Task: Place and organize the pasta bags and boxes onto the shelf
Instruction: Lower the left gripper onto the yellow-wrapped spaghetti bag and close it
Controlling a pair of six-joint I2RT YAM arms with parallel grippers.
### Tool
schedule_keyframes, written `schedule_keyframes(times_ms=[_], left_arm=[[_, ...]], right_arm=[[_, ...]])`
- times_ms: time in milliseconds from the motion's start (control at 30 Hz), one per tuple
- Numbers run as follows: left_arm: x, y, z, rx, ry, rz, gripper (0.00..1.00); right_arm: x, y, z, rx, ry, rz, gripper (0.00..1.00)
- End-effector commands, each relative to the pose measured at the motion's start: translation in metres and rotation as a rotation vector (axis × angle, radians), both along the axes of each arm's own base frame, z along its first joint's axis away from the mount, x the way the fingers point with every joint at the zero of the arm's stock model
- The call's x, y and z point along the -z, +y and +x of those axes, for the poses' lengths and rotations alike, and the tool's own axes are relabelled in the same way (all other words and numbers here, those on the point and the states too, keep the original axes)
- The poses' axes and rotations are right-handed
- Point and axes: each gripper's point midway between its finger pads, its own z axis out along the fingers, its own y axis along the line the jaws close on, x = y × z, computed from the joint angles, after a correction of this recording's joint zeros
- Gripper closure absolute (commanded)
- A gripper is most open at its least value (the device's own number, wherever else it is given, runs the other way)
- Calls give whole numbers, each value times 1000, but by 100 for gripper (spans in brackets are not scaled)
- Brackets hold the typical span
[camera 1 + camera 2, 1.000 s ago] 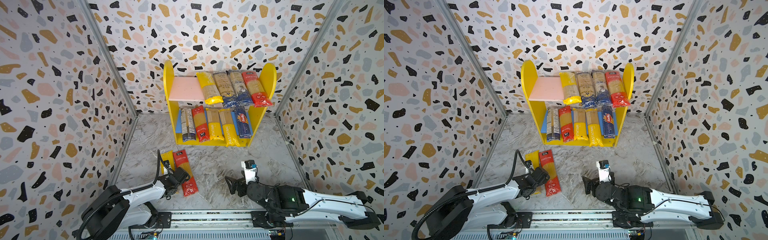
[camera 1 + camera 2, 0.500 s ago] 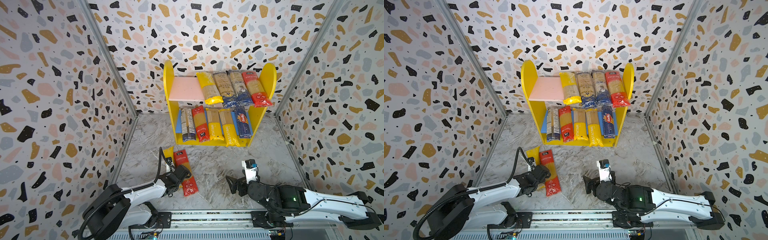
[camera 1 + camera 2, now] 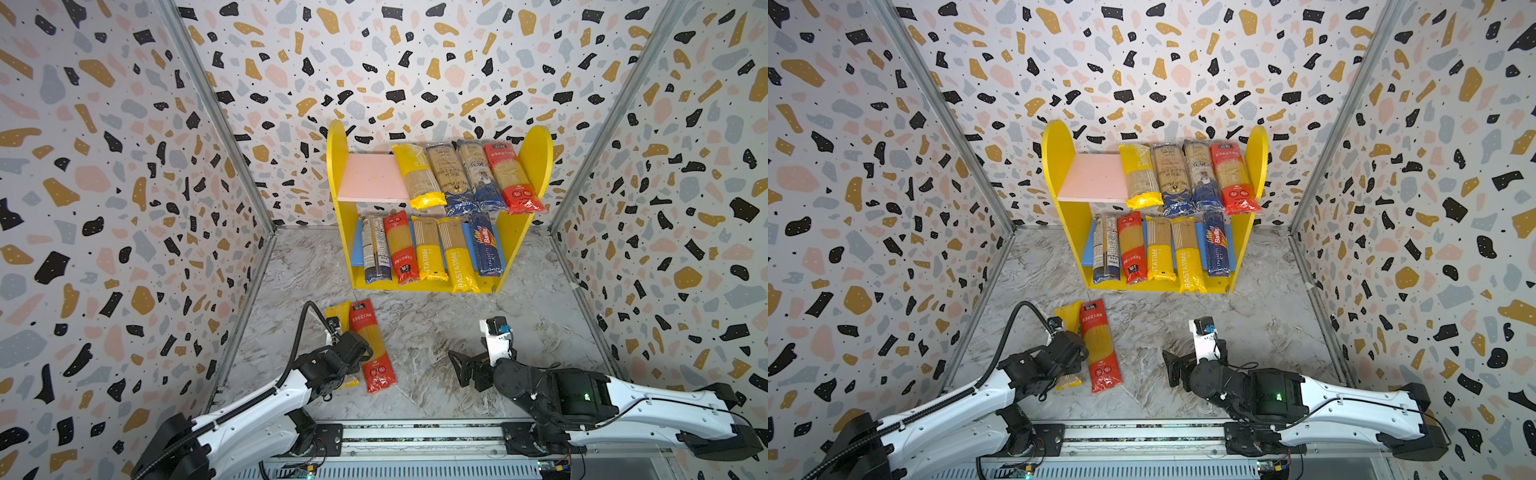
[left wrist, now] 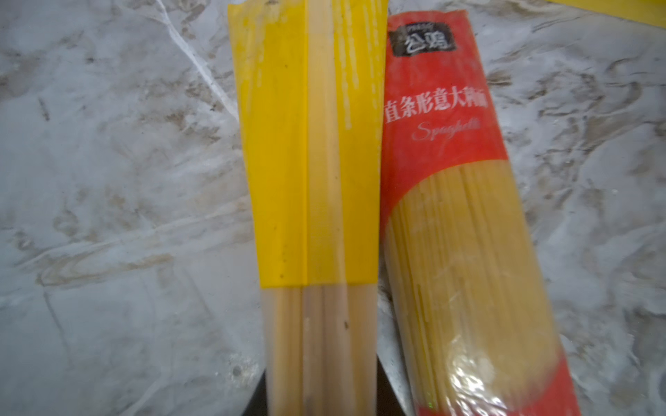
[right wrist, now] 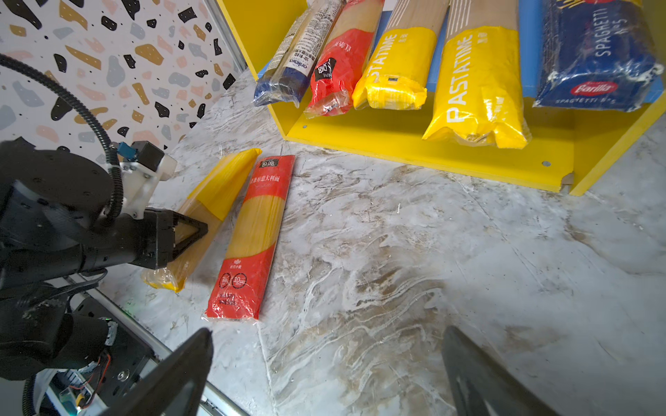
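Terrazzo-print wall panels [image 3: 415, 62] on three sides, back panel well ahead of left gripper [image 3: 354, 350] and right gripper [image 3: 461, 369], metal corner strips [image 3: 216, 124] at the joins, grey marbled floor [image 3: 540, 299] beneath both, light even and diffuse.

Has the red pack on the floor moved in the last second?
No. The red pack lies at the same spot and angle in front of the shelf's yellow base strip as before.

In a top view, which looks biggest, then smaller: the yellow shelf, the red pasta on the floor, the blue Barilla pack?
Largest: yellow shelf.
Next: red floor pack.
Smallest: Barilla pack, but it sits farther off, partly hidden, so those two are unsure.
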Motion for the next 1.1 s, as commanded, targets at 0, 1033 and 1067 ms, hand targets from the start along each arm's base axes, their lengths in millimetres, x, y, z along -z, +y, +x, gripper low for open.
schedule_keyframes(times_ms=[0, 1033, 1067], left_arm=[[-56, -21, 24, 42, -143, -84, 100], [-156, -57, -10, 364, -189, -165, 100], [-161, -60, -12, 381, -200, -180, 100]], right_arm=[[-22, 0, 1, -3, -18, 49, 1], [-71, -2, 4, -25, -87, 83, 1], [-72, -2, 4, -26, -85, 89, 1]])
